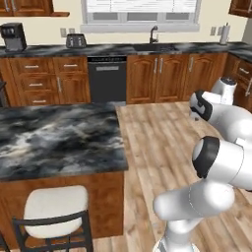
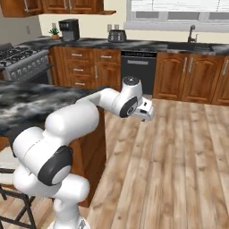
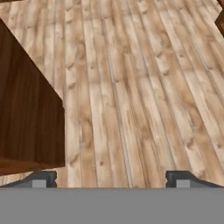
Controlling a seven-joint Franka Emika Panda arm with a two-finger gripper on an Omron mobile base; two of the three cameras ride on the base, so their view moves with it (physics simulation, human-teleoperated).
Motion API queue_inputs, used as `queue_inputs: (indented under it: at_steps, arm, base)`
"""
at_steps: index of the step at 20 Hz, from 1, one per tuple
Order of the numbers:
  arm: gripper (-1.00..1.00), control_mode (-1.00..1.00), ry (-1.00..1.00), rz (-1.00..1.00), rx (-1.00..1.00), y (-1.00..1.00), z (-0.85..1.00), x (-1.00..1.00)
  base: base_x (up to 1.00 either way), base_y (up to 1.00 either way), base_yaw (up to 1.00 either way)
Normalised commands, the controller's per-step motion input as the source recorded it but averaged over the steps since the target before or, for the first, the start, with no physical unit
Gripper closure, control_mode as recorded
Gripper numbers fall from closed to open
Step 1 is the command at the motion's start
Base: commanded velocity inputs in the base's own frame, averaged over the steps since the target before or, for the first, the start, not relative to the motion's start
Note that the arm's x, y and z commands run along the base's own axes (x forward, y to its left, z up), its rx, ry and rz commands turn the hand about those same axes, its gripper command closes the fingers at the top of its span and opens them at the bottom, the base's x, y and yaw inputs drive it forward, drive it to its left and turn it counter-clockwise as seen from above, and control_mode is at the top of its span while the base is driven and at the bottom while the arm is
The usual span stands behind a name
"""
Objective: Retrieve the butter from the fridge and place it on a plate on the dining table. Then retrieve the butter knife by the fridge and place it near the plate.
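Note:
The dining table (image 1: 59, 138), a black grey-veined marble island on a brown wood base, stands to the left of my arm; its top (image 2: 27, 103) also lies beside the arm in the right base view. My gripper (image 2: 145, 112) hangs past the table's corner, over the wooden floor. In the hand view the gripper (image 3: 111, 178) is open, its fingertips (image 3: 43, 178) wide apart with nothing between them, and the table's brown panel (image 3: 26, 109) sits at the left. The butter, fridge, plate and butter knife are out of view.
A stool with a white cushion (image 1: 54, 204) stands at the table's near side. Wood cabinets with a black dishwasher (image 1: 107, 78) and a sink faucet (image 1: 153, 34) line the back wall. A stove (image 2: 18, 58) is at far left. Open floor (image 1: 162, 147) lies ahead.

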Motion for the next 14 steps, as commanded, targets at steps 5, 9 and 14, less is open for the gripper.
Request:
queue_inputs:
  at_steps: [5,9,14]
  arm:
    - [-1.00,1.00,0.00,0.00,0.00,0.00,0.00,0.00]
    - [-1.00,1.00,0.00,0.00,0.00,0.00,0.00,0.00]
    - [-1.00,1.00,0.00,0.00,0.00,0.00,0.00,0.00]
  base:
    - [0.79,-0.72,0.00]
    - [0.61,-0.98,0.03]
    - [0.95,-0.52,0.04]
